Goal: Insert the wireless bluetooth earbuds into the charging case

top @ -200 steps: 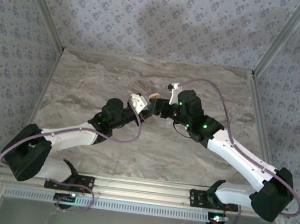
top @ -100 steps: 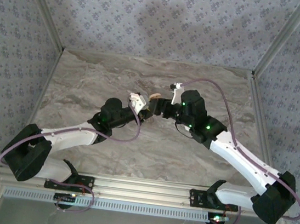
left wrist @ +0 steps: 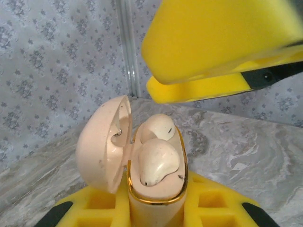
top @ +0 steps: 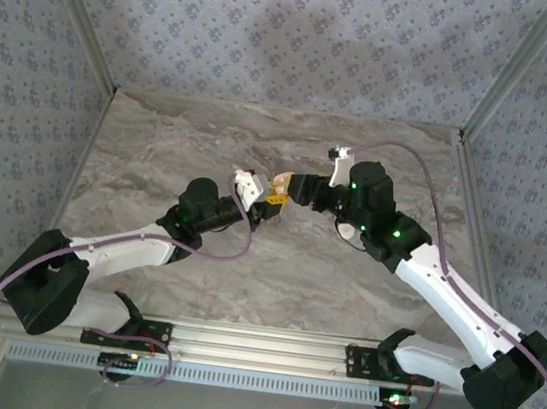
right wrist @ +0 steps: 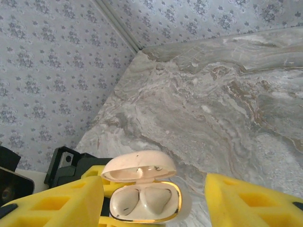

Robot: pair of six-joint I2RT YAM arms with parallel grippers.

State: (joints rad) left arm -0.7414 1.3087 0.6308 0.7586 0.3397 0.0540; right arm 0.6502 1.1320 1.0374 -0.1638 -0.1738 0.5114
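— where's the charging case (left wrist: 156, 203) now?
— upright in the left gripper (top: 269, 204), jaws clamped on its base, just left of centre in the top view, over the marble table (top: 160, 149). its lid (left wrist: 102, 144) hangs open to the left in the left wrist view, and both earbuds (left wrist: 155, 163) sit in their wells.
— and the right gripper (top: 292, 188)?
— fingers spread wide, holding nothing. it's just right of the case, and it's the only free one. in its own wrist view the case sits low at centre between the two yellow fingers, long axis running left to right, lid tipped back toward the top of the frame.
— so what's left?
— only the lid, i'd say. it would need pressing down toward the bottom of that view.
— anything different from a second ago?
— the right wrist has swung out toward the right of the top view, and its fingers have backed a touch off the case. the left arm has hardly stirred.
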